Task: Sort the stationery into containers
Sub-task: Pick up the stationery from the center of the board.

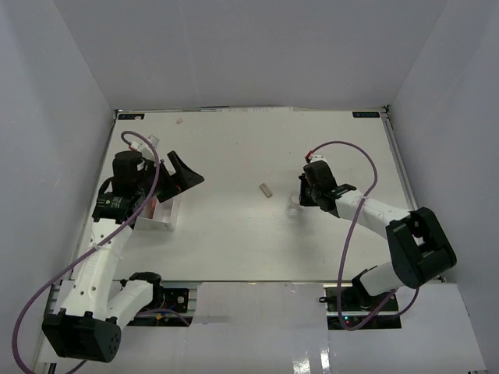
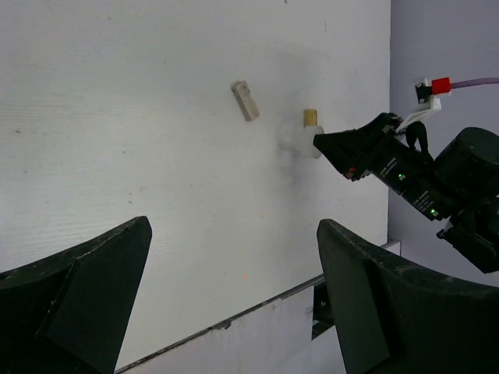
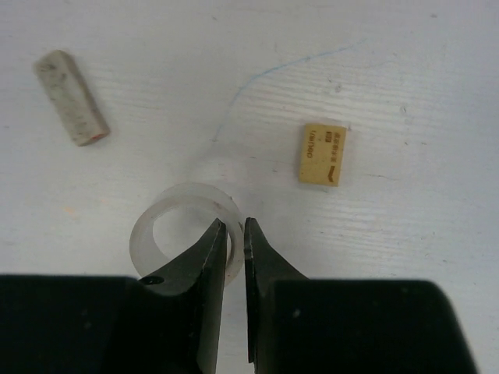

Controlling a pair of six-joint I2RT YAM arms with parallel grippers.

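In the right wrist view my right gripper [image 3: 235, 226] is shut on the right wall of the clear tape roll [image 3: 185, 193], one finger inside the ring and one outside; the roll rests on the table. A tan block [image 3: 323, 153] lies just beyond it to the right, and a grey block [image 3: 70, 97] to the far left. From above, the right gripper [image 1: 302, 199] sits right of centre, with the grey block [image 1: 266, 189] beside it. My left gripper [image 1: 184, 176] hangs open and empty over the white organizer tray [image 1: 158, 218], which the arm partly hides.
The left wrist view looks across the white table at the grey block [image 2: 245, 100], the tan block [image 2: 311, 118], the tape roll [image 2: 304, 145] and the right arm [image 2: 421, 183]. White walls enclose the table on three sides.
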